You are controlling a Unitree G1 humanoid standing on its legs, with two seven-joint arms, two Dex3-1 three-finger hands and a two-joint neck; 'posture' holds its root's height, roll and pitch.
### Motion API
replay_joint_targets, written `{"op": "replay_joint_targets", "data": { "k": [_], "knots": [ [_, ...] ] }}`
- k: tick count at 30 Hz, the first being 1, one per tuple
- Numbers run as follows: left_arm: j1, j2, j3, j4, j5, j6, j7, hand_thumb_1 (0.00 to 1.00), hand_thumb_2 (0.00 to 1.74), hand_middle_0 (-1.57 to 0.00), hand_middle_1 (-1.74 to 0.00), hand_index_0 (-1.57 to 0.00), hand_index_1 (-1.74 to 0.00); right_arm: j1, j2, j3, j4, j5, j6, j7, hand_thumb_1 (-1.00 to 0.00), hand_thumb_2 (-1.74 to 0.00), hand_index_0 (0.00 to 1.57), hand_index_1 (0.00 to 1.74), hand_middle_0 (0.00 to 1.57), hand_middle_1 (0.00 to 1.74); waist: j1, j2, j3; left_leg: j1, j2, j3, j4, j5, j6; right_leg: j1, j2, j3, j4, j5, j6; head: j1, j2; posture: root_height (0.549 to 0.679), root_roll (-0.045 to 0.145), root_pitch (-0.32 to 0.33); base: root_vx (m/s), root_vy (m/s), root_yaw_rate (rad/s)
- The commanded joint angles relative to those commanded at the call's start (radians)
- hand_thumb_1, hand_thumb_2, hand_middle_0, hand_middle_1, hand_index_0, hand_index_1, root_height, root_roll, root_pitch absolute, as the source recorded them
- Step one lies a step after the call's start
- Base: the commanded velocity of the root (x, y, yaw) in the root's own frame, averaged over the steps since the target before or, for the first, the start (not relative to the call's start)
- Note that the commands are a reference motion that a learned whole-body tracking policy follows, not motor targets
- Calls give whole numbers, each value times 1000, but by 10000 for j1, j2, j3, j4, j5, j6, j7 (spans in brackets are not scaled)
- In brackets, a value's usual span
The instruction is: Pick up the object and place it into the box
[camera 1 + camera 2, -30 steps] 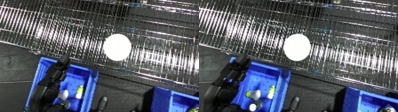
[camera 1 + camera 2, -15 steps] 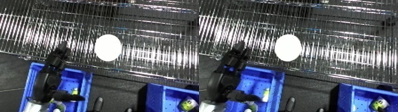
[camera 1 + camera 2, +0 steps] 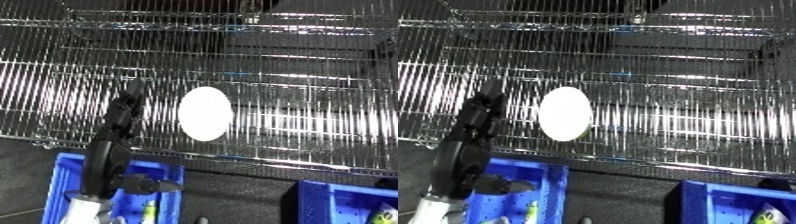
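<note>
A white oval object [image 3: 205, 113] lies on a wire shelf [image 3: 302, 95] in the middle of the view. My left hand [image 3: 123, 111] is raised over the shelf's front part, just left of the object and a short gap away from it. Its fingers look straight and hold nothing. The forearm runs down from it across a blue bin [image 3: 62, 172] at the lower left. My right hand shows in neither view.
A second blue bin [image 3: 722, 200] stands at the lower right, below the shelf's front edge. Small items lie inside both bins. Dark floor shows between the bins. The wire shelf fills the upper part of both views.
My left hand has risen from above the left bin to the shelf, ending close beside the white object. The camera has tilted up, so the bins have slid toward the lower edge.
</note>
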Motion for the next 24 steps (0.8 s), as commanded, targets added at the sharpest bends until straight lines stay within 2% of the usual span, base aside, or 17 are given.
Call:
{"op": "replay_joint_targets", "data": {
  "k": [7,17,24],
  "knots": [
    [-542,-233,-78,366,194,147,548,0,0,0,0,0,0,-68,117,221,-453,163,-6,-206,0,0,0,0,0,0,-202,-185,0,-435,96,45,193,-56,1,-422,98,39,137,71,71,-106,678,642,2,129,-3,4,-58],
    [-1148,-624,-209,1131,478,483,822,0,0,0,0,0,0,67,199,328,-1049,248,-25,-464,0,0,0,0,0,0,-536,-440,0,-693,212,108,310,-161,-11,-700,237,143,160,130,162,-419,844,641,-6,152,11,3,-68],
    [-1501,-739,-232,1676,355,657,993,0,0,0,0,0,0,188,187,466,-1429,323,-87,-580,0,0,0,0,0,0,-730,-567,0,-712,289,161,378,-240,-44,-707,276,209,87,139,179,-604,746,642,-6,157,22,0,-51]
  ]
}}
